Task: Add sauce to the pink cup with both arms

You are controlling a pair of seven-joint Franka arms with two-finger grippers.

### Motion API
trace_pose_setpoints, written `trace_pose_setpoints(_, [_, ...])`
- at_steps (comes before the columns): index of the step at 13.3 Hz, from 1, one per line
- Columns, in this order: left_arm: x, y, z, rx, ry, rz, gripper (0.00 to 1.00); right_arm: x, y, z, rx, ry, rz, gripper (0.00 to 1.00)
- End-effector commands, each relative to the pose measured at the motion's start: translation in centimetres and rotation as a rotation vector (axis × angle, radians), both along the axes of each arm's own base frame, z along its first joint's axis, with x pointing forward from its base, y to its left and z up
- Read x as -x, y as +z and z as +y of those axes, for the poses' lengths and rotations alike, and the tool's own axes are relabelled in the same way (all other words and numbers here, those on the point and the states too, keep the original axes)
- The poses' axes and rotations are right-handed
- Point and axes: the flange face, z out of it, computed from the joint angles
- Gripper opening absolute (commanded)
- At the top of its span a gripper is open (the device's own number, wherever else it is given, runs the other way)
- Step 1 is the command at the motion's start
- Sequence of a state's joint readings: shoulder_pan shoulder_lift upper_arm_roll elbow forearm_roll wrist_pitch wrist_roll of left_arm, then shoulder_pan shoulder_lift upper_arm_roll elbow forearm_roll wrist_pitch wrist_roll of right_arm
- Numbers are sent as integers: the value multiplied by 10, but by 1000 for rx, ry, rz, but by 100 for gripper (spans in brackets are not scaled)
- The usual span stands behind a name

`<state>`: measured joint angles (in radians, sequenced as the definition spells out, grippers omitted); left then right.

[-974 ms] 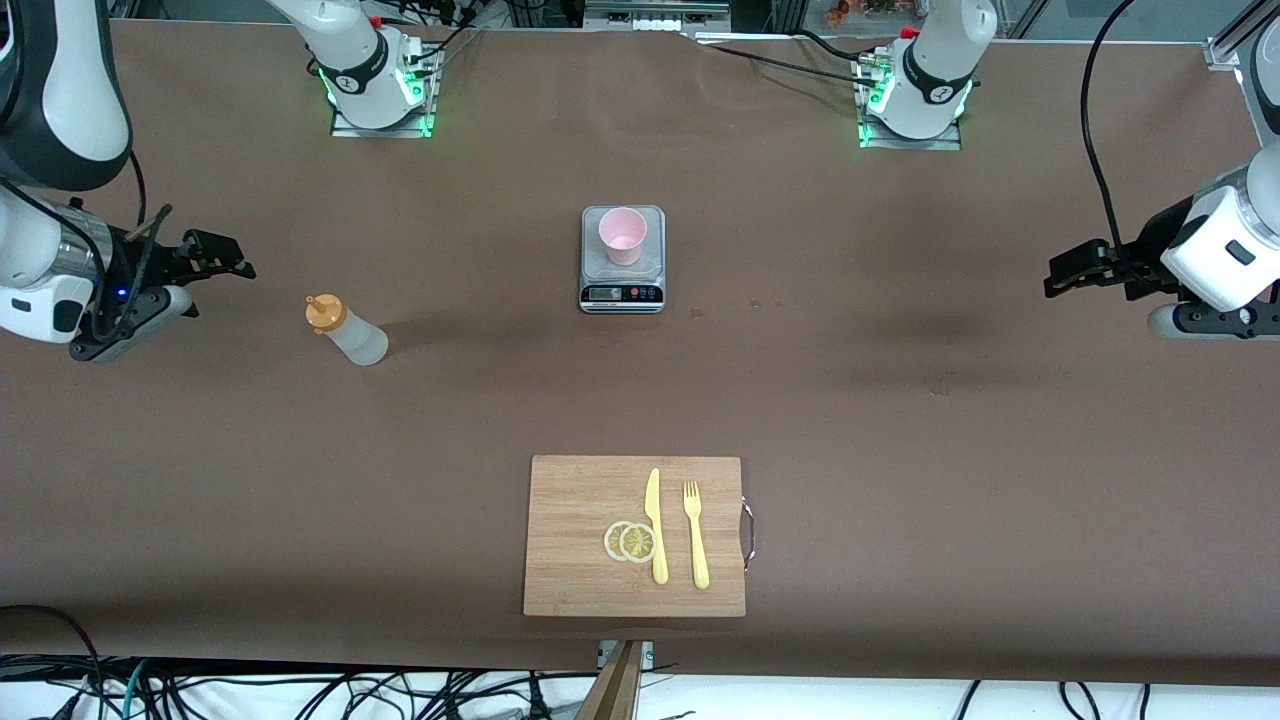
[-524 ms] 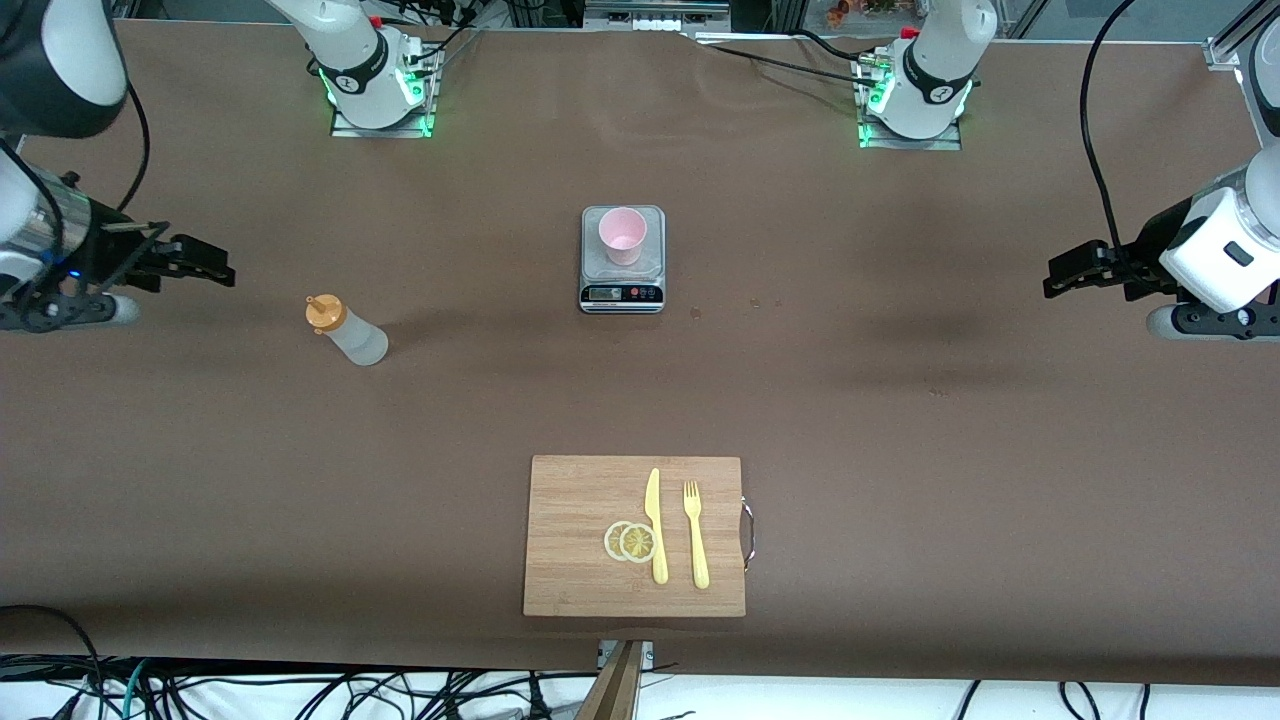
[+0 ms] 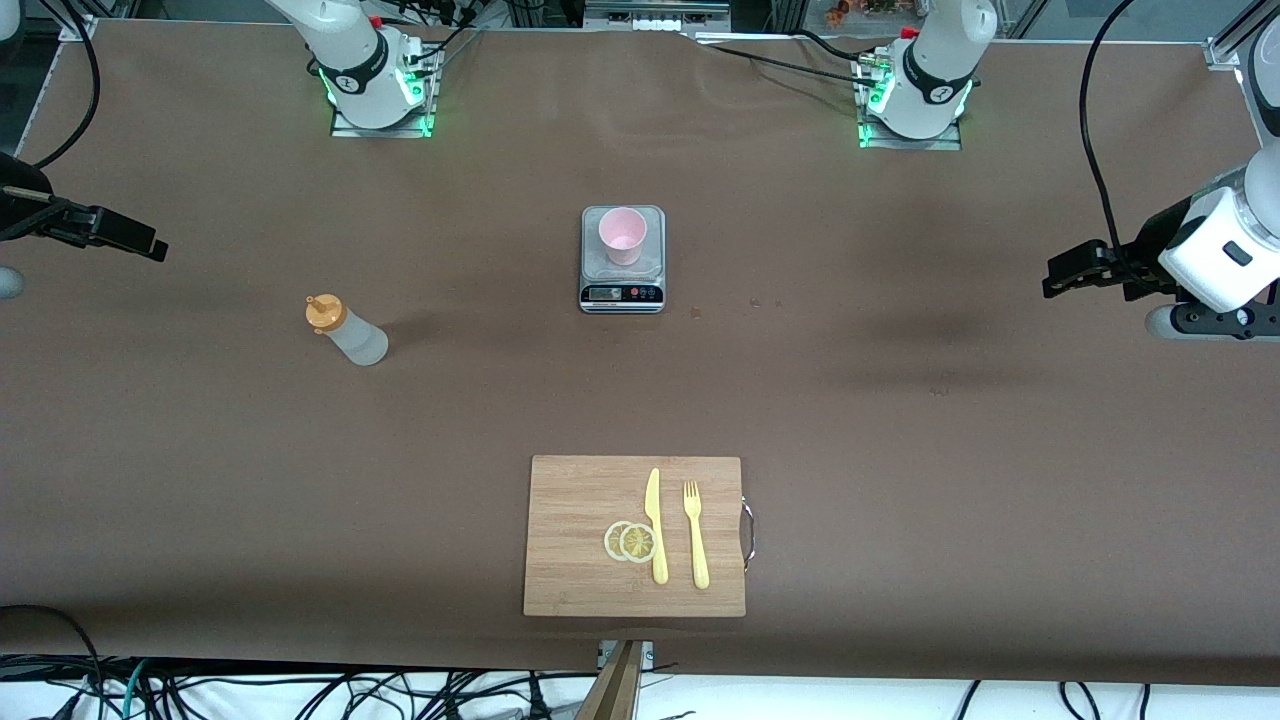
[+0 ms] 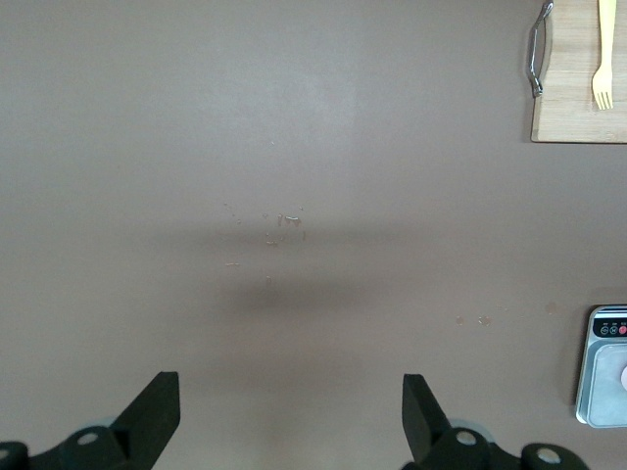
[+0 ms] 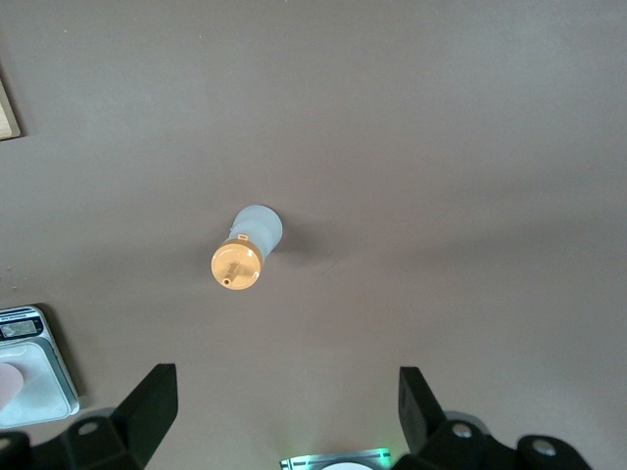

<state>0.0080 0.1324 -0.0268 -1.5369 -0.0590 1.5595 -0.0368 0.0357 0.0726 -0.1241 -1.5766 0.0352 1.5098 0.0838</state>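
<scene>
Your sauce bottle point(image 3: 346, 331), translucent with an orange cap, stands toward the right arm's end from the grey scale point(image 3: 622, 258) carrying the pink cup point(image 3: 622, 235). The left gripper point(image 3: 1063, 271) and right gripper point(image 3: 128, 236) hover wide, empty, over the bench point(image 3: 900, 450) ends.

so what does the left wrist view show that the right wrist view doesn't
Only the left wrist view shows the yellow fork on the cutting board and the board's metal handle, plus faint stains on the table.

Only the right wrist view shows the sauce bottle standing upright with its orange cap, and a green glow at the picture's edge.

Both show the brown table, part of the grey scale, a bit of the cutting board, and that arm's own open claw, left claw and right claw, each holding nothing.
</scene>
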Motion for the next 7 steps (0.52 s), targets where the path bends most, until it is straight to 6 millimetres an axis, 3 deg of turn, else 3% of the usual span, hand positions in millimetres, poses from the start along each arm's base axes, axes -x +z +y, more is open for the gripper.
trace_pose_setpoints(1, [-4,6,-3,-13,-18,-8,100,-2,5,-2,16,31,-8,100])
trace_pose_setpoints(7, [-4,6,-2,-16,-18,-8,100,-6,6,-3,20,46,-42,100])
